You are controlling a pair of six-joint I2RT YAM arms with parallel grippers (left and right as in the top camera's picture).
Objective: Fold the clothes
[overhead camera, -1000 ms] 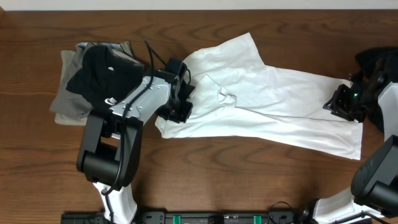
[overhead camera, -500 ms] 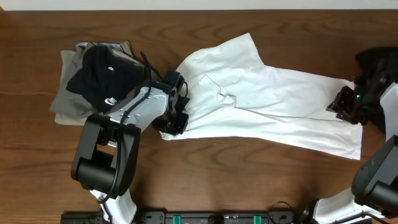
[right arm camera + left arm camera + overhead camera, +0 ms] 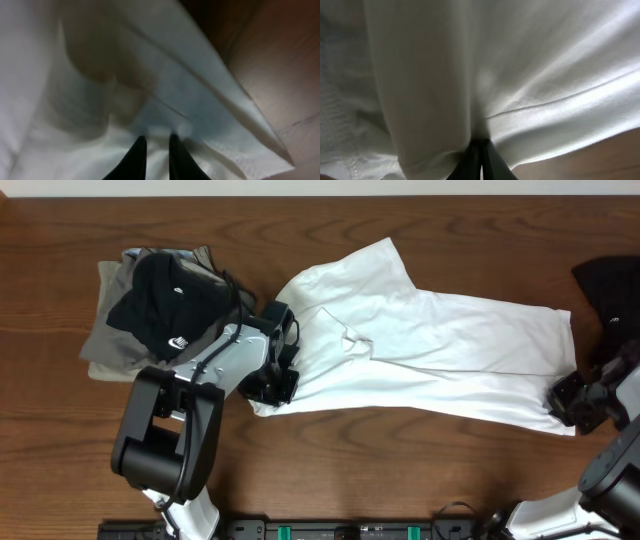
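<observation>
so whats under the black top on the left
A khaki garment shows beneath the black top, with grey fabric at the far edge. Anything else below is covered.

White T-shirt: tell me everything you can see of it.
The white T-shirt is plain, soft cloth, lying flat and stretched sideways across the wooden table, creased, with one sleeve flaring toward the far edge. The left gripper is shut on its left end; the right gripper is closing on the near right corner.

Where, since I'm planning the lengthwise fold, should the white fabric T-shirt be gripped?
At its two near corners, coming from the near side of the table: the white fabric T-shirt lies flat, stretched sideways, its thin edges exposed there. The left gripper pinches one.
</observation>
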